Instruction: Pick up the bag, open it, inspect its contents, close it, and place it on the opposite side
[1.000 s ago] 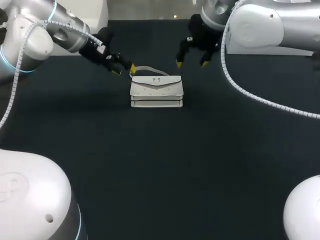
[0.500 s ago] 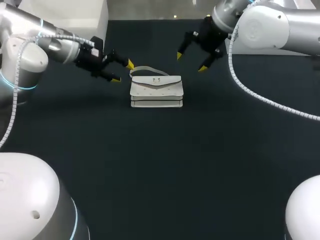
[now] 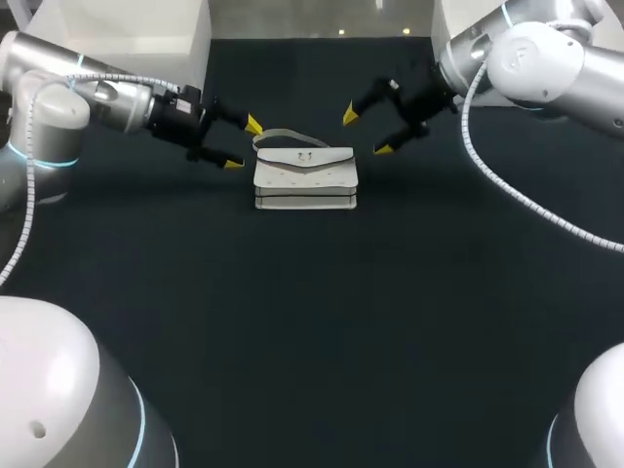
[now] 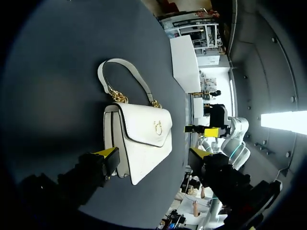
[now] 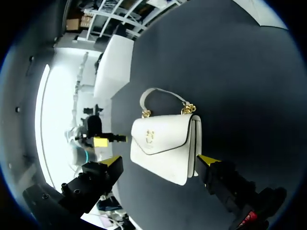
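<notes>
A small white handbag [image 3: 305, 175] sits on the dark table [image 3: 312, 322], flap closed, with a gold clasp and its strap [image 3: 283, 135] lying behind it. My left gripper [image 3: 243, 144] hovers open just off the bag's left end, touching nothing. Open as well, my right gripper [image 3: 366, 134] hangs off the bag's back right corner. The left wrist view has the bag [image 4: 141, 143] just ahead of my open left gripper [image 4: 153, 155], with my right gripper [image 4: 204, 130] beyond. From the right wrist, the bag [image 5: 163, 143] lies ahead of my right gripper [image 5: 160, 162], and my left gripper [image 5: 103, 141] is past it.
The robot's white housings rise at the front left [image 3: 58, 390] and front right [image 3: 595, 409] corners. White boxes stand at the back left [image 3: 127, 24] and back right [image 3: 458, 19] of the table. Bare dark cloth stretches in front of the bag.
Both arms swung outward and turned their grippers in toward the bag. The left gripper now faces its left end, the right gripper its back right corner. The bag has not moved.
</notes>
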`<state>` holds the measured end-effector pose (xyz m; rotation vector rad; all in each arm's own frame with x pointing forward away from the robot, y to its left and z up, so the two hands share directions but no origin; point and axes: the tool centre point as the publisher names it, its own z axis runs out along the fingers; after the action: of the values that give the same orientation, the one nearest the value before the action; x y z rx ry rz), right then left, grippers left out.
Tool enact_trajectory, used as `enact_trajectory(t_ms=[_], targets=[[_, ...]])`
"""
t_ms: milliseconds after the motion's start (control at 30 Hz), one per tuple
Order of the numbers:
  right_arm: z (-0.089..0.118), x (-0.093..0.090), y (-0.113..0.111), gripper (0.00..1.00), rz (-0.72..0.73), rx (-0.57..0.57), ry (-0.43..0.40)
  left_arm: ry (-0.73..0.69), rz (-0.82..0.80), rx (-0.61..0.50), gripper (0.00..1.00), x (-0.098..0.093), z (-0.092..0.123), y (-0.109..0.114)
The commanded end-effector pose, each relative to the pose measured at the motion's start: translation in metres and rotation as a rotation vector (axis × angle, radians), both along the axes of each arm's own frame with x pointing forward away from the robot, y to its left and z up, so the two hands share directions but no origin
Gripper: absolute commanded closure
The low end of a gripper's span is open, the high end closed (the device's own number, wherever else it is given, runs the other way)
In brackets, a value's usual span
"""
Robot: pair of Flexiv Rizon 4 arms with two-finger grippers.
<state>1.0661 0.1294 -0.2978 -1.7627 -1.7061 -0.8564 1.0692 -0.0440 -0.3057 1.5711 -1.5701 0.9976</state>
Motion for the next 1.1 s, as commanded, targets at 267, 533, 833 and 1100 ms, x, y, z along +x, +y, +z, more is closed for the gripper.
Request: enact_trajectory(t_ms=[267, 533, 833, 1100], targets=[[-0.017, 0.009, 0.004, 0.0, 0.015, -0.03, 0.116, 0.062, -0.085, -0.011, 0.0, 0.018, -0.012, -0.002], [-0.017, 0.009, 0.004, 0.0, 0.015, -0.03, 0.116, 0.062, -0.085, -0.011, 0.0, 0.018, -0.012, -0.002], [-0.04, 0.011, 0.003, 0.0, -0.006, 0.105, 0.132, 0.137, 0.045, -0.069, 0.0, 0.008, -0.021, -0.005], [-0.047, 0.012, 0.01, 0.0, -0.015, 0.154, 0.122, 0.116, 0.05, -0.093, 0.07, 0.006, -0.021, -0.007]])
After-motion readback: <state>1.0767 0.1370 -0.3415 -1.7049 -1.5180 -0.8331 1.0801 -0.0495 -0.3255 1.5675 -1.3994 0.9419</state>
